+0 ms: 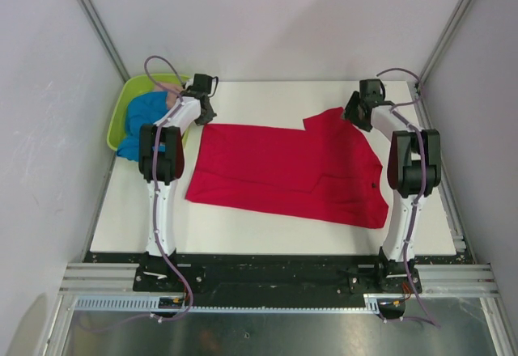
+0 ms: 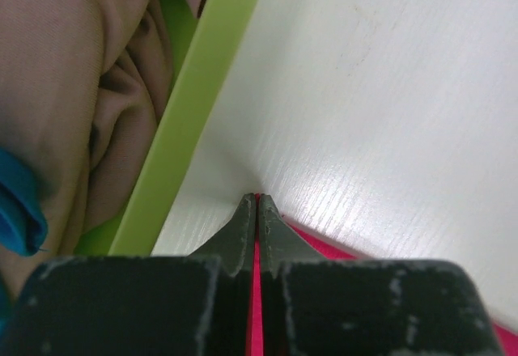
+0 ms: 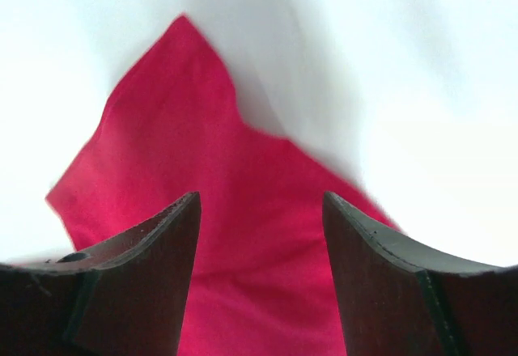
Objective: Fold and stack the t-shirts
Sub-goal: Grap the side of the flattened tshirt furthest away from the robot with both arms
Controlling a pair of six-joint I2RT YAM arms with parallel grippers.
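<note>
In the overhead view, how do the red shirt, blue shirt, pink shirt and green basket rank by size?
Largest: red shirt, by far.
Then green basket.
Then blue shirt, bunched inside it.
Smallest-looking: pink shirt, mostly hidden, so unsure.

Shirt [image 1: 283, 170] on table [image 1: 243, 230], basket [image 1: 117, 125] left, seemingly apart

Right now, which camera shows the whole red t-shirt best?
Top external: the red t-shirt lies spread out, almost wholly visible. Left wrist shows only a sliver pinched in the shut left claw; right wrist, one corner beneath the open right claw.
</note>
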